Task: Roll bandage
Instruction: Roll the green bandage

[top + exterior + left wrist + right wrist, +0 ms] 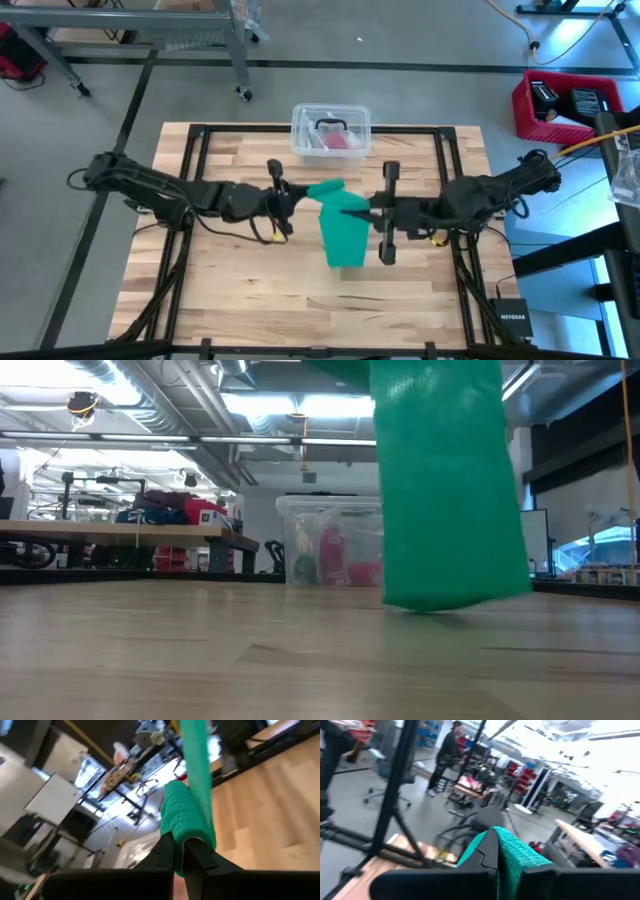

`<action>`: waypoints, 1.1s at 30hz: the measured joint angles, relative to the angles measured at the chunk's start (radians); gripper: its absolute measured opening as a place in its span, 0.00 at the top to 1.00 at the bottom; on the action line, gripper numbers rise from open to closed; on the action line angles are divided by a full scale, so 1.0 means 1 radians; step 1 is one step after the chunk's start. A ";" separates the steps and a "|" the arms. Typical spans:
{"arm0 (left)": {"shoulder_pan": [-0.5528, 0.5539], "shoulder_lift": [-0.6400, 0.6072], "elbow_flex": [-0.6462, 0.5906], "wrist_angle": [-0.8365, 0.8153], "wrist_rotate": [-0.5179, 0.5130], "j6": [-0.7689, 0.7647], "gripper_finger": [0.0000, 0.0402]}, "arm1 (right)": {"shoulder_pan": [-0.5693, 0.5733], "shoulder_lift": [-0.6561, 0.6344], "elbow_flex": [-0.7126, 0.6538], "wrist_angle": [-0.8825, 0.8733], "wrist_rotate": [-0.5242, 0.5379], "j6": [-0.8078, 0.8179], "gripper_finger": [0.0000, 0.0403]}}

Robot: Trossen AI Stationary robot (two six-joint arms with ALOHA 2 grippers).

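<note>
Between both tools (pixel 300 200) (pixel 362 210) — unlabelled bandage (pixel 341 236)

We see two dark jointed arms | black cables looped along our links | left gripper (pixel 285 203) and right gripper (pixel 362 211): black tapered fingers

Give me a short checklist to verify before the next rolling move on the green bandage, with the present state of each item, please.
1. Left gripper shut on the bandage: ok.
2. Right gripper shut on the bandage: ok.
3. Bandage lifted, hanging between both grippers: ok.
4. Loose end clear of the table: cannot tell; in the low view it hangs at about board level.
5. Clear tub apart from the bandage: ok.
6. Roll already started at left gripper: cannot tell.
</note>
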 joint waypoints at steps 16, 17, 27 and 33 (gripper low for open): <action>-0.123 0.140 0.002 0.034 0.028 -0.052 0.99 | -0.360 0.021 0.067 -0.003 -0.227 0.299 0.98; -0.127 0.148 0.002 0.039 0.028 -0.055 0.99 | -0.386 0.023 0.066 -0.008 -0.242 0.333 0.98; -0.136 0.227 -0.001 0.063 0.027 -0.163 0.99 | -0.621 0.096 0.044 -0.162 -0.308 0.482 0.98; -0.135 0.298 -0.005 0.061 0.043 -0.258 0.98 | -0.701 0.208 0.043 -0.301 -0.391 0.500 0.88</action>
